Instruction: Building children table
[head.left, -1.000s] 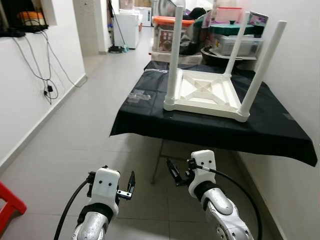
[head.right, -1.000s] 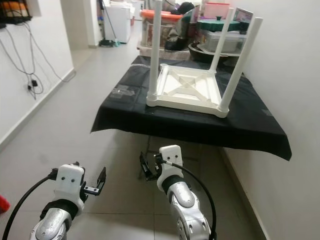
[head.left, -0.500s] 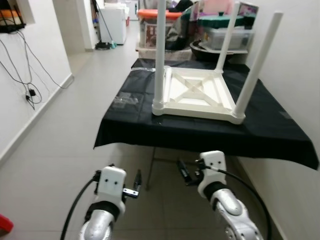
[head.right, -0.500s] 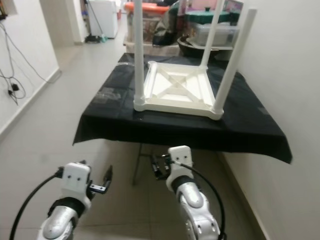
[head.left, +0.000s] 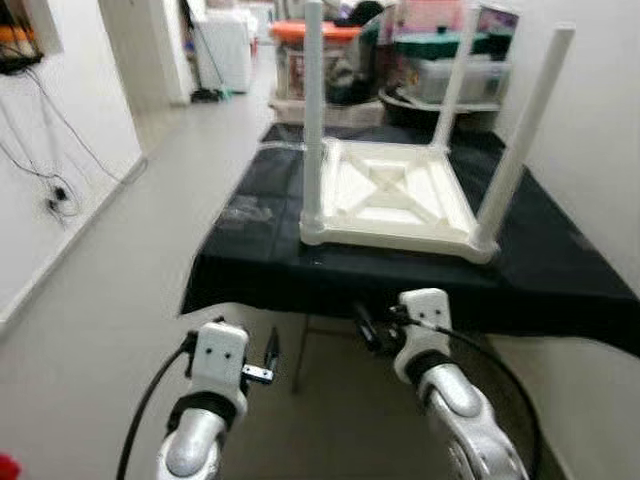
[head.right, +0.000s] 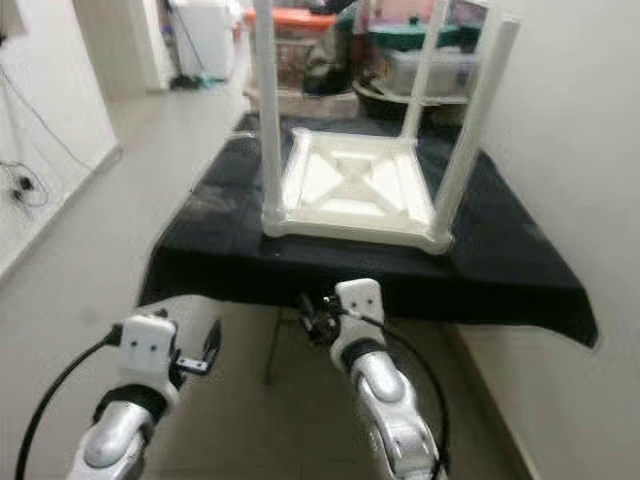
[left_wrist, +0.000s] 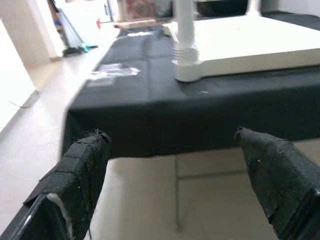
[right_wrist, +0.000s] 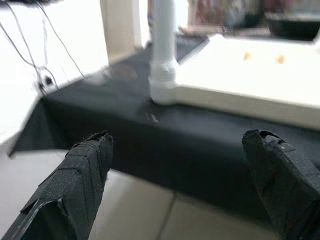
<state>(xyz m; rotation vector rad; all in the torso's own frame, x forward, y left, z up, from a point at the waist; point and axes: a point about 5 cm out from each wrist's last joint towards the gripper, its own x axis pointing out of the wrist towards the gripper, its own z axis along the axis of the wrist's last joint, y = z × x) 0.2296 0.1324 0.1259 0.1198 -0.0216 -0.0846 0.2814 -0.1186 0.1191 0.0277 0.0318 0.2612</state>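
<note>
on the black-draped table (head.left: 560, 275), upturned white children table (head.left: 390, 195), beyond both grippers' empty, wide-spread fingers (left_wrist: 82, 165)

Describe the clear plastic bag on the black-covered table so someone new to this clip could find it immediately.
Start at the long table draped in black cloth along the right wall. An upturned white children's table stands on it, legs in the air. The bag lies flat near the cloth's left edge, beside that white piece: small, see-through and crinkled, the only glossy thing on the near cloth.
</note>
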